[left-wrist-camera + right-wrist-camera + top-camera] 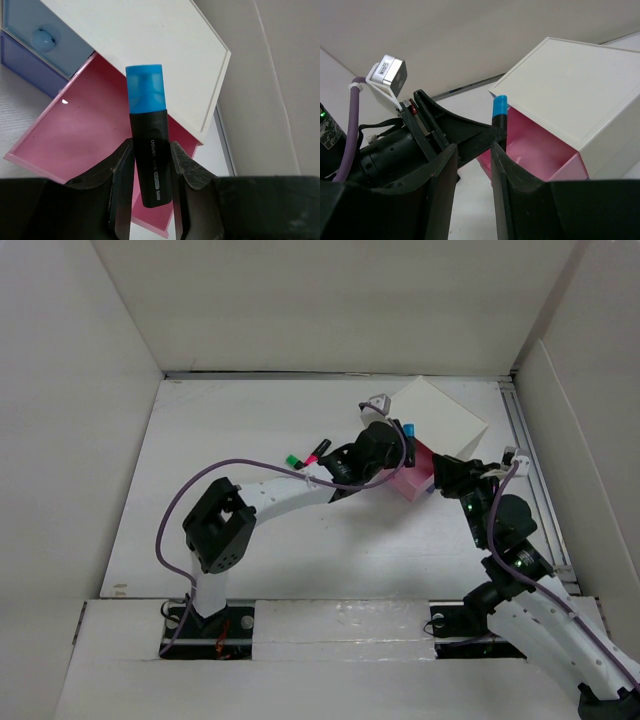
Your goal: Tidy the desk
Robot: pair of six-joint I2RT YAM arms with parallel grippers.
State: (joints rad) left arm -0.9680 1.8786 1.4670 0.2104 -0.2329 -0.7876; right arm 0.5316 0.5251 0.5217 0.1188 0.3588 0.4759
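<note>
My left pincer (150,152) clamps the blue-capped highlighter (146,100) over the open pink drawer (70,135), far right on the bench (230,430). I'd lower it well inside, then release. My right pincer (472,155) hangs slightly parted, empty.

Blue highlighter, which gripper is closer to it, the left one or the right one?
Left. The left gripper is shut on the blue highlighter, holding it above the open pink drawer. The right gripper is apart from it, open, beside the drawer.
</note>
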